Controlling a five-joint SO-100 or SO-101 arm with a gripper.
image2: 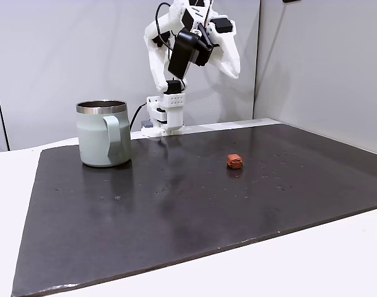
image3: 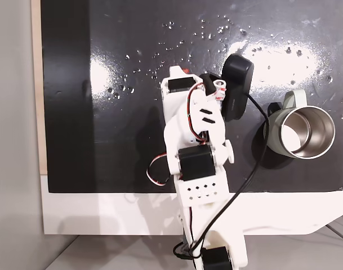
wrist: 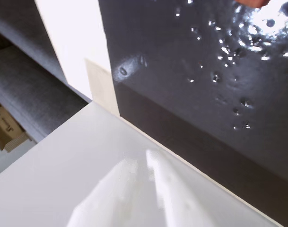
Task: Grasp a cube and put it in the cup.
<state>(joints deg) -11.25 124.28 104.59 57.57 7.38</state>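
The gripper [wrist: 146,189] shows in the wrist view as two blurred white fingers at the bottom edge, lying close side by side with only a thin gap and nothing between them; whether they are fully pressed together I cannot tell. In a fixed view the white arm [image2: 176,49] is folded high above the far edge of the black mat [image2: 176,204], well clear of everything on it.

There is one cube [image2: 234,161] and one cup [image2: 103,134]. The cube, small and reddish-brown, rests on the mat right of centre in that fixed view, well apart from the cup, which stands upright at the far left with its handle toward the camera.

The fixed view from above looks into the cup [image3: 323,130]: its steel inside looks bare. There the arm [image3: 196,152] covers nearly all of the cube [image3: 186,70], leaving a red sliver at its upper edge. The wrist view catches an orange-red blur [wrist: 253,2] at the top right.
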